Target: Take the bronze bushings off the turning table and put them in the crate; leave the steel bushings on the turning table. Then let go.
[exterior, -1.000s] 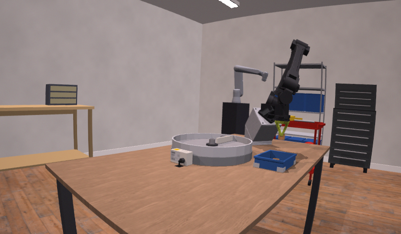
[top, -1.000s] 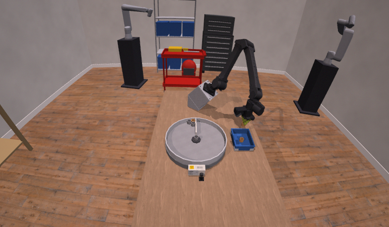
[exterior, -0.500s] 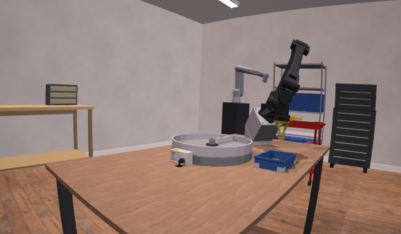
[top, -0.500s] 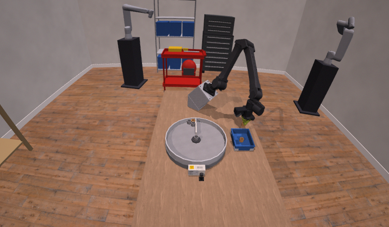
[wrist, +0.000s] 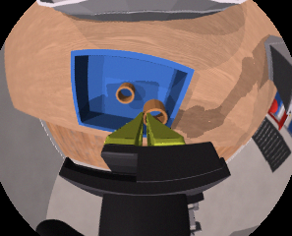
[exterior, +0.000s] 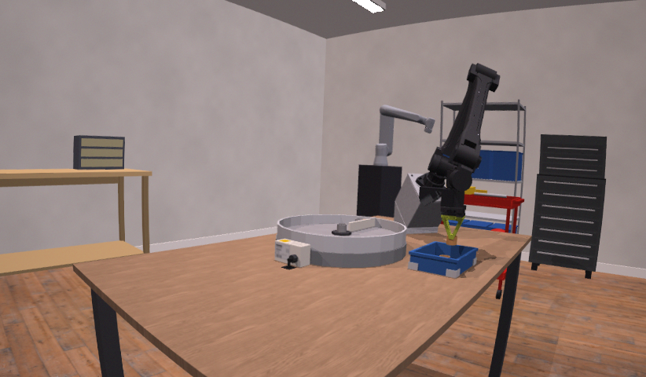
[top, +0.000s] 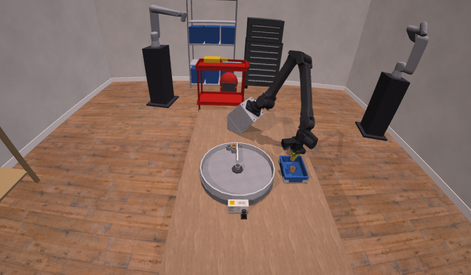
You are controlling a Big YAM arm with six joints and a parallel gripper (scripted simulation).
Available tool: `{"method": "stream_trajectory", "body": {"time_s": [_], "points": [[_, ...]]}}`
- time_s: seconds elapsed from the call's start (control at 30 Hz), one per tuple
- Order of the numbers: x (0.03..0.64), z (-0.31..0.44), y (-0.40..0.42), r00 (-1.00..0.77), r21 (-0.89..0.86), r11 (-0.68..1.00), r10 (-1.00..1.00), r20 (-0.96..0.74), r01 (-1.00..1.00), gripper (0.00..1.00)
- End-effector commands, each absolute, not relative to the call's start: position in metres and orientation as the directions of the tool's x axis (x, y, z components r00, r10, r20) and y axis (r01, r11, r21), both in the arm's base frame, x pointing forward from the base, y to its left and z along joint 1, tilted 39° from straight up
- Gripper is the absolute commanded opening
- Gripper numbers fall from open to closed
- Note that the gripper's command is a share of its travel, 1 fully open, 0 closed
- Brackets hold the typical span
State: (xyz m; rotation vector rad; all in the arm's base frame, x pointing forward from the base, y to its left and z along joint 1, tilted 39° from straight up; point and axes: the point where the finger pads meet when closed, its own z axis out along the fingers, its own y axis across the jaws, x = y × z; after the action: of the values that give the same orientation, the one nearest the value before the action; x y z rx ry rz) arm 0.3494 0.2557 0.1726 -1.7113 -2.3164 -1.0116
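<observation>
wooden table [top: 255,238] [exterior: 288,298] [wrist: 224,39]; claw [top: 294,154] [exterior: 452,237] [wrist: 145,115] nearly shut, pinching bronze bushing [top: 292,158] [exterior: 451,241] [wrist: 155,106] over blue crate [top: 295,179] [exterior: 433,265] [wrist: 76,93].

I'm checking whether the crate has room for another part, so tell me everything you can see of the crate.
The crate is a shallow, open-topped blue box, apparently plastic, roughly rectangular, with pale grey pieces at its lower corners. It sits upright on the wooden table beside the turning table. One bronze bushing stands inside on its floor. The gripper holds a second by its wall at one end; whether that one touches the crate, I can't tell.
</observation>
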Motion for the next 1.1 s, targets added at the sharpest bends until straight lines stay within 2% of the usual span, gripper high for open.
{"method": "stream_trajectory", "body": {"time_s": [0.0, 0.1, 1.07], "points": [[0.353, 0.173, 0.264, -0.366, 0.461, 0.141, 0.817, 0.446, 0.876, 0.0], [0.359, 0.193, 0.26, -0.372, 0.499, 0.118, 0.812, 0.449, 0.858, 0.0], [0.357, 0.191, 0.259, -0.372, 0.492, 0.124, 0.814, 0.447, 0.862, 0.0]]}}
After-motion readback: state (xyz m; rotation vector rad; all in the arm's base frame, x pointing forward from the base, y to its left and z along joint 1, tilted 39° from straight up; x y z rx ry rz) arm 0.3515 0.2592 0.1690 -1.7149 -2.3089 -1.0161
